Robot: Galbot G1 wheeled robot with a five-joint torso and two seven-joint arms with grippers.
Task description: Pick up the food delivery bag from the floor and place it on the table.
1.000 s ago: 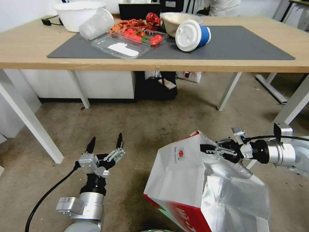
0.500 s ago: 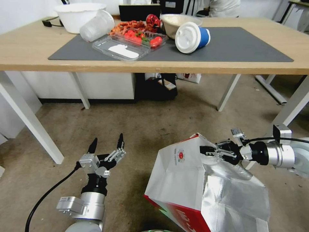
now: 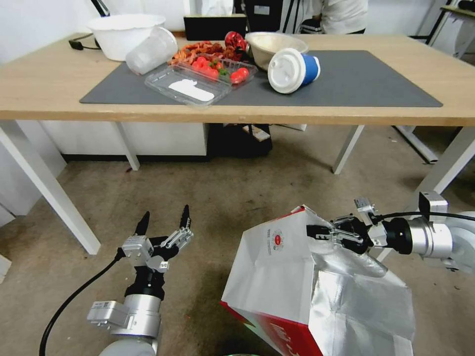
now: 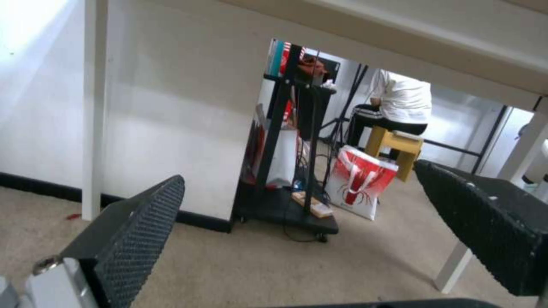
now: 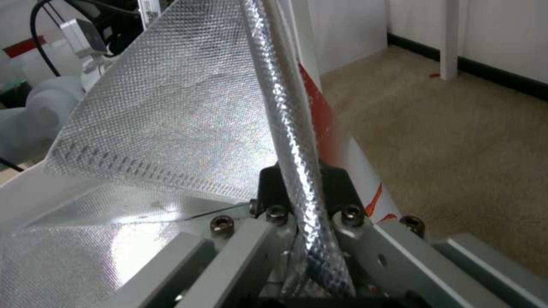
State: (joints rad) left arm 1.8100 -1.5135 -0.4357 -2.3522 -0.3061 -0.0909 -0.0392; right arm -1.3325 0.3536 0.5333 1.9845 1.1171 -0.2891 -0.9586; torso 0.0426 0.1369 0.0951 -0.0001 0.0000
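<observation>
Right gripper (image 3: pixel 316 231) pinches only the foil rim of the bag (image 3: pixel 277 277), which hangs tilted, low over the floor. That thin fold could slip or tear on the lift to the table (image 3: pixel 44 84); left gripper (image 3: pixel 163 222) idles open beside it.

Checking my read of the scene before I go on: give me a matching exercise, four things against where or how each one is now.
Things:
1. bag
2. blue cup
3. left gripper
4. right gripper

States:
A. lying on its side on the grey mat
B. open, holding nothing, above the floor
C. tilted, down near the floor, foil lining showing
D. shut on the bag's top edge

Pairs: 1-C, 2-A, 3-B, 4-D
</observation>
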